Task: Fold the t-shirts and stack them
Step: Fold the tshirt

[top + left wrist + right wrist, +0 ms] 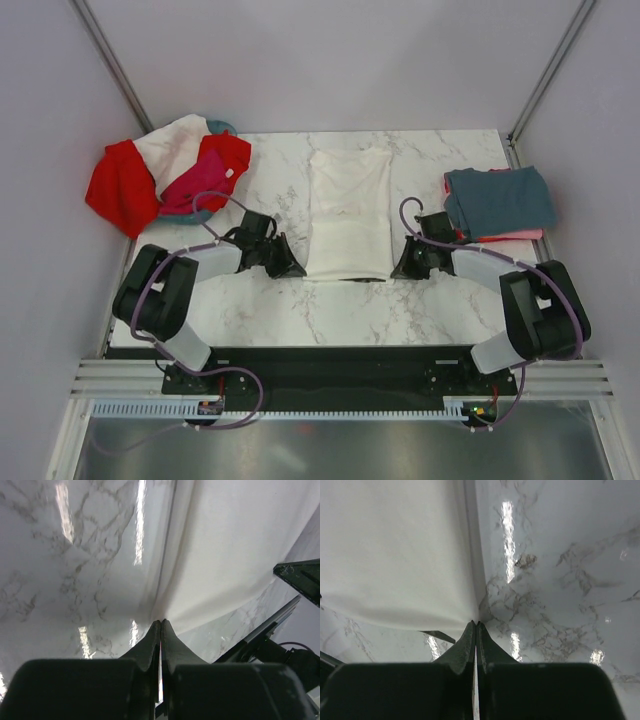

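Observation:
A white t-shirt (pixel 348 210), folded into a long strip, lies flat in the middle of the marble table (pixel 250 310). My left gripper (pixel 298 270) is shut on its near left corner; in the left wrist view the fabric (pixel 235 555) runs into the closed tips (pixel 161 621). My right gripper (pixel 397 270) is shut on its near right corner; in the right wrist view the cloth (pixel 395 555) meets the closed tips (pixel 476 623), and its near edge is slightly raised. A folded slate grey-blue shirt (pixel 500 200) lies on a coral pink one (pixel 500 237) at the right.
At the far left, a loose heap of red (pixel 120 185), white (pixel 175 140) and magenta (pixel 195 185) shirts hangs over the round teal basket (pixel 222 127). Metal frame posts stand at both back corners. The right gripper's body (pixel 305 577) shows in the left wrist view.

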